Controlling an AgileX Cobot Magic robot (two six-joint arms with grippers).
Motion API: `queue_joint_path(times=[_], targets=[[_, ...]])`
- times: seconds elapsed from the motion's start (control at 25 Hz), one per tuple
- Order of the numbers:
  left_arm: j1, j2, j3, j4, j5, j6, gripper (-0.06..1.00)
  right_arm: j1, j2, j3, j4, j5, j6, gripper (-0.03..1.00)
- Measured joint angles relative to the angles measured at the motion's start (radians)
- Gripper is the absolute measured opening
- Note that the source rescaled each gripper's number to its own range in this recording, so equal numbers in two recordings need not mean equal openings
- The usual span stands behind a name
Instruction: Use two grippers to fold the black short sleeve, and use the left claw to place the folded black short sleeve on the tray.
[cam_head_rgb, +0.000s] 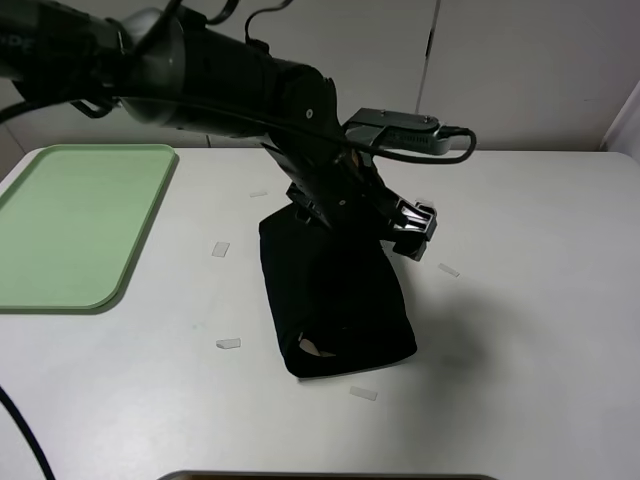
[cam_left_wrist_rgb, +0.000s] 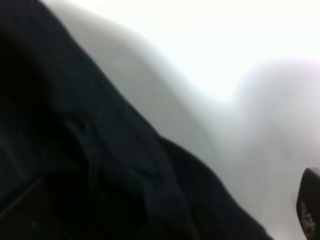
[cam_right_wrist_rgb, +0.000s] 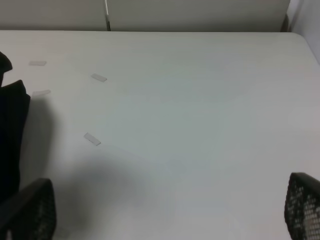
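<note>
Reaching onto the folded black short sleeve (cam_head_rgb: 335, 300) with the left gripper (cam_head_rgb: 411, 227), jaws wide open, right gripper (cam_right_wrist_rgb: 165, 210) spread empty; risking a single-layer pinch, unfolding before the tray (cam_head_rgb: 60, 220).

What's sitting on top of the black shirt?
The left tool is over the far end of the folded black shirt. The arm covers that end, but the tool is open and grips no cloth.

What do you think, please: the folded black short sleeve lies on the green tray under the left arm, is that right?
Not quite: the exterior high view shows the black short sleeve on the table, right of the tray, not on it. It does lie under the left arm.
</note>
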Motion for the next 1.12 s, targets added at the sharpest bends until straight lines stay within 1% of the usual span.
queue_joint_path(times=[0.24,0.44,0.68,0.8,0.92,0.96,1.0,1.12], targets=[[0.000,-0.071,-0.016,0.021,0.024,0.001,1.00,0.000,0.000,0.000,0.000,0.000,0.000,1.00],[-0.004,-0.071,-0.016,0.026,0.029,0.001,1.00,0.000,0.000,0.000,0.000,0.000,0.000,1.00],[-0.041,-0.031,-0.016,0.026,0.023,0.001,1.00,0.000,0.000,0.000,0.000,0.000,0.000,1.00],[-0.064,0.016,-0.016,0.008,-0.004,0.001,1.00,0.000,0.000,0.000,0.000,0.000,0.000,1.00],[-0.085,0.057,-0.016,-0.024,-0.056,0.001,1.00,0.000,0.000,0.000,0.000,0.000,0.000,1.00],[-0.093,0.070,-0.016,-0.029,-0.077,0.001,1.00,0.000,0.000,0.000,0.000,0.000,0.000,1.00],[-0.093,0.070,-0.016,-0.029,-0.077,0.001,1.00,0.000,0.000,0.000,0.000,0.000,0.000,1.00],[-0.115,0.104,-0.016,-0.038,-0.139,0.001,1.00,0.000,0.000,0.000,0.000,0.000,0.000,1.00]])
